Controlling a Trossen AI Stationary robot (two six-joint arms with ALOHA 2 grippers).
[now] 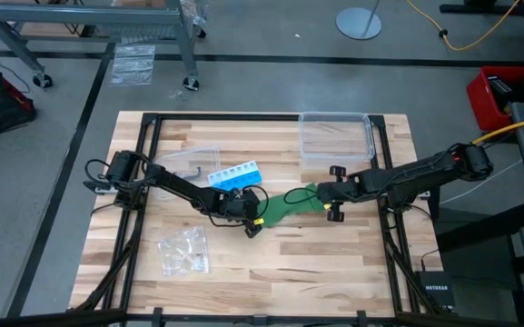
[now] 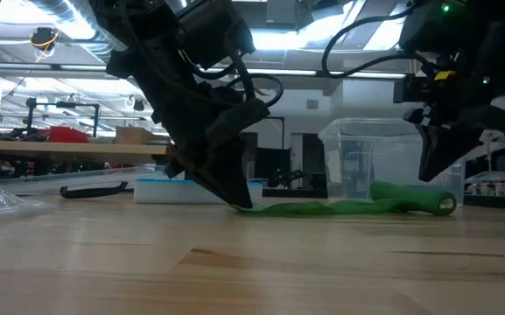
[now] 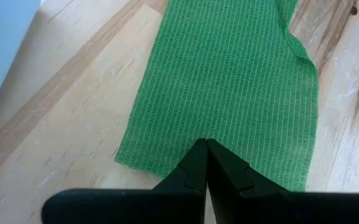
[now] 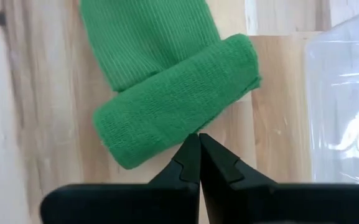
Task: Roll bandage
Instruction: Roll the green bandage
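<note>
From above, the bandage (image 1: 291, 203) lies near the middle of the table (image 1: 334, 263), a green strip running between the two arms. The left gripper (image 1: 251, 223) sits at its left end and the right gripper (image 1: 321, 200) at its right end. A blue and white pill organizer (image 1: 234, 175) lies just beyond the left gripper, a clear plastic box (image 1: 336, 138) stands farther off toward the right, and a small clear bag (image 1: 184, 249) lies nearer, on the left.

At table height, the strip (image 2: 340, 206) lies flat, with a small roll already formed at its right end (image 2: 436, 204). The left gripper (image 2: 239, 199) presses down at the strip's left end, and the right gripper (image 2: 440, 171) hangs just above the roll. The box (image 2: 383, 162) stands close behind the roll.

The left wrist view shows the left gripper (image 3: 206, 163) with its fingers pressed together, tips on the bandage's (image 3: 229, 81) flat end, seemingly pinning it.

The right wrist view shows the right gripper (image 4: 198, 152) also closed, holding nothing, tips right at the edge of the rolled part (image 4: 179, 112).

Rolling looks begun but far from done. The next move probably calls for pushing the roll along the strip toward the pinned end, keeping it straight. The box wall (image 4: 347, 106) beside the roll leaves little room on that side.
</note>
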